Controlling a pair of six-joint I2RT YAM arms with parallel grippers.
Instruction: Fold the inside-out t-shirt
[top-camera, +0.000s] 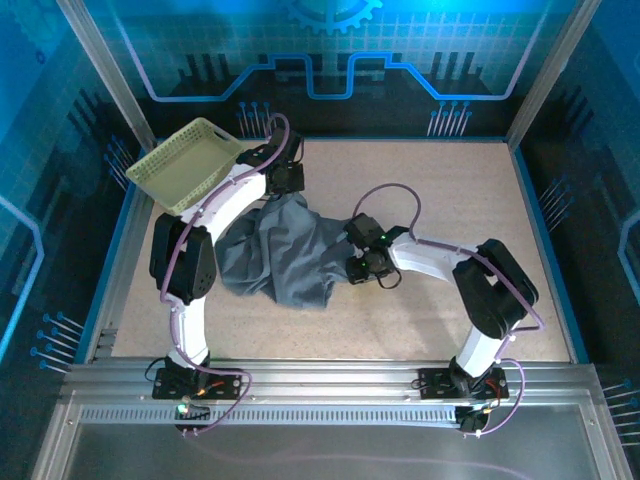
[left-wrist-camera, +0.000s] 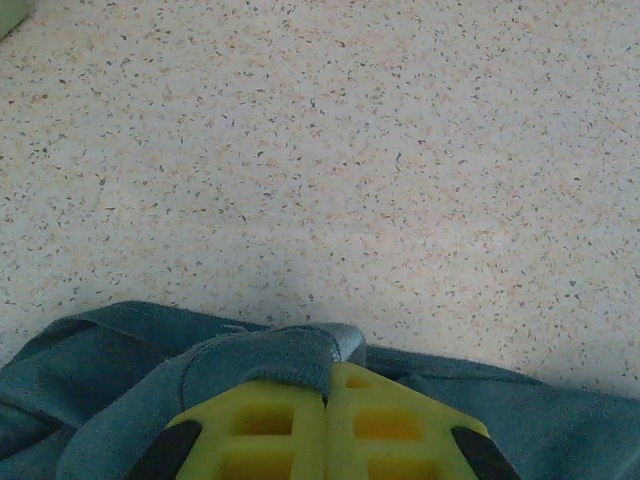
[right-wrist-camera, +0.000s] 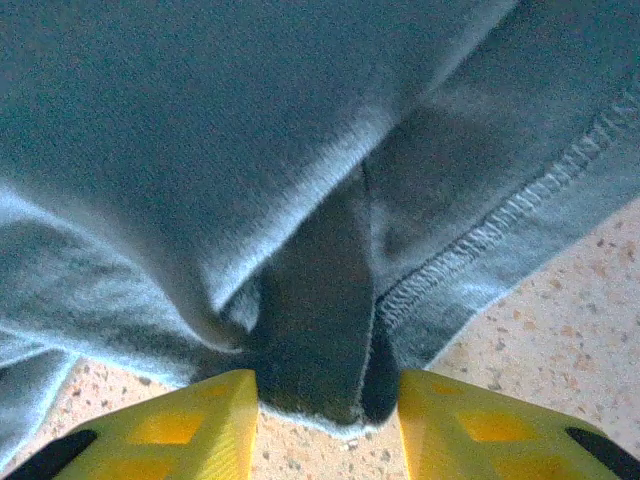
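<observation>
A dark slate-grey, matte, wrinkled fabric t-shirt (top-camera: 285, 260) lies in a crumpled heap left of centre in the overhead view, on a pale speckled tabletop (top-camera: 450, 180). Its upper tip is drawn up into a peak.

The left gripper (left-wrist-camera: 327, 385), with yellow fingers, sits at the bottom of its wrist view. Its jaws are pressed together on a small rolled edge of the cloth, so it holds the shirt by a thin pinch.

The right gripper (right-wrist-camera: 325, 400) is at the shirt's right-hand edge in the overhead view. In its wrist view its two yellow fingers stand apart at the bottom of the frame, with a thick fold of cloth filling the gap. They are not yet pressing that fold. A stitched hem (right-wrist-camera: 520, 215) runs along the right side of that view.

A pale yellow-green plastic lattice basket (top-camera: 185, 165) sits tilted at the upper left of the overhead view, apart from the shirt.

We judge the shirt to be light, limp and shapeless: it will sag, drag and bunch when lifted, and layers may cling together. The firmer places to hold should be the stitched hem, its corners or the shoulder seams, one in each gripper and taken through few layers, so the cloth can be pulled flat
</observation>
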